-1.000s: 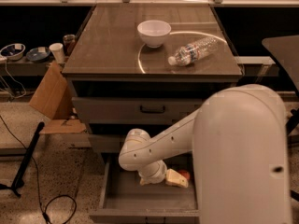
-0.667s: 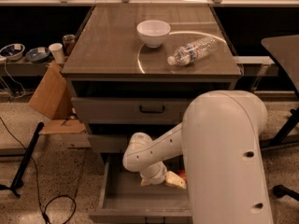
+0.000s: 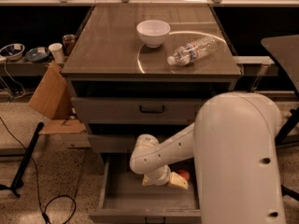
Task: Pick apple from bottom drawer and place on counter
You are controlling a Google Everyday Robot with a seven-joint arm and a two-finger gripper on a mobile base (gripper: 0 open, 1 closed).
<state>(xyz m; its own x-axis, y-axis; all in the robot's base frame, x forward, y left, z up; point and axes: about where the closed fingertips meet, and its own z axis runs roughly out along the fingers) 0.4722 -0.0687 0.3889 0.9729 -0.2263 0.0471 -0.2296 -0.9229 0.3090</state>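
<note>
Your gripper (image 3: 174, 181) sits low inside the open bottom drawer (image 3: 125, 197), open and empty, the apple (image 3: 183, 174) just beside it toward the drawer's right side.

The white robot arm (image 3: 164, 152) reaches left from the near right, wrist bent down, its cream two-finger gripper (image 3: 174, 180) low near centre.

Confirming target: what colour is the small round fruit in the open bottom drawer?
Orange-red. Small round apple beside the gripper in the grey drawer; camera view.
</note>
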